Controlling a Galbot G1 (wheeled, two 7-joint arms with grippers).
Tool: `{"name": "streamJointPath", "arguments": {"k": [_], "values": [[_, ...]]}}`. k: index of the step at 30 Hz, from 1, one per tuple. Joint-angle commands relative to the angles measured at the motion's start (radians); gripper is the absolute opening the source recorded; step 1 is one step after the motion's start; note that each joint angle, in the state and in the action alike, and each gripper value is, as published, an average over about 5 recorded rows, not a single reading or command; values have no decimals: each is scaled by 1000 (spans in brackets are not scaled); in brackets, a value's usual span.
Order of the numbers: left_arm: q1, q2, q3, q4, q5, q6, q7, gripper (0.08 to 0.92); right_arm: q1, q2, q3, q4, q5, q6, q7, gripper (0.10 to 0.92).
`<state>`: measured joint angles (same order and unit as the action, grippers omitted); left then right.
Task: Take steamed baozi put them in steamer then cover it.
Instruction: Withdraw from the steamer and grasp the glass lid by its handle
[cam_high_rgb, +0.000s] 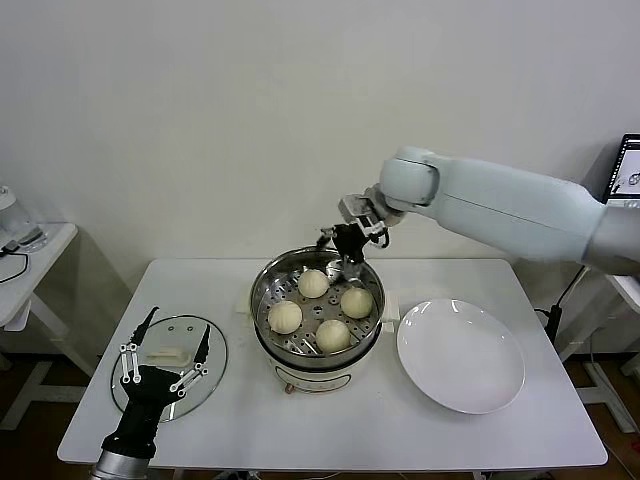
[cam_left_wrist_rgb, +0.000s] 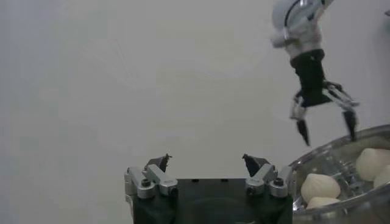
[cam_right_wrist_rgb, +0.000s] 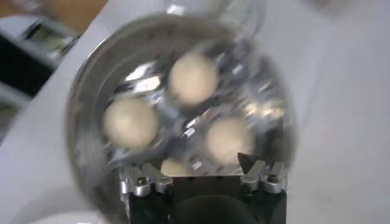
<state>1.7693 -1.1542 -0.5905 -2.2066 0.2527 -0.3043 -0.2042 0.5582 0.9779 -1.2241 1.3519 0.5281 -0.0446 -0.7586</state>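
Several cream-white baozi (cam_high_rgb: 313, 283) sit on the perforated tray inside the steel steamer (cam_high_rgb: 258, 300) at the table's middle. My right gripper (cam_high_rgb: 341, 252) hangs open and empty just above the steamer's far rim. In the right wrist view it (cam_right_wrist_rgb: 198, 163) looks straight down on the baozi (cam_right_wrist_rgb: 192, 76) in the steamer (cam_right_wrist_rgb: 79, 109). The glass cover (cam_high_rgb: 212, 360) with its cream handle (cam_high_rgb: 165, 354) lies flat on the table at the front left. My left gripper (cam_high_rgb: 178, 325) is open right above it, touching nothing. The left wrist view shows its (cam_left_wrist_rgb: 206, 159) empty jaws, with the steamer (cam_left_wrist_rgb: 329, 155) to one side.
A white plate (cam_high_rgb: 460, 355) lies on the table right of the steamer. A small side table (cam_high_rgb: 30, 250) stands at the far left and a monitor (cam_high_rgb: 628, 170) at the right edge. The white wall is close behind the table.
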Motion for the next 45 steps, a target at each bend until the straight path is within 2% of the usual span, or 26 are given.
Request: {"name": "streamJointPath", "arguments": {"k": [1,5,12,17,25,34,45], "values": [[-44,9,8,21,125,38,-70,823,-379,-192,347,103,-33,273,1034,823],[-64,14,9,39,185,51,-105,823,-587,-209,520,86,-90,354,1174,823],[-100,20,6,78,247,55,-125,823,-1008,-179,954,110,-152,380,1178,823],[-112,25,-12,126,309,29,-131,823,-1254,-79,1263,121,-203,399,1146,823],[-108,38,-37,242,430,18,-143,823,-1572,169,1659,156,-277,439,1065,823],[-108,62,-52,389,617,30,-137,823,-1819,260,1801,189,-240,494,986,823],[-109,76,-67,521,776,57,-120,823,-1909,300,1821,211,-233,508,931,823]]}}
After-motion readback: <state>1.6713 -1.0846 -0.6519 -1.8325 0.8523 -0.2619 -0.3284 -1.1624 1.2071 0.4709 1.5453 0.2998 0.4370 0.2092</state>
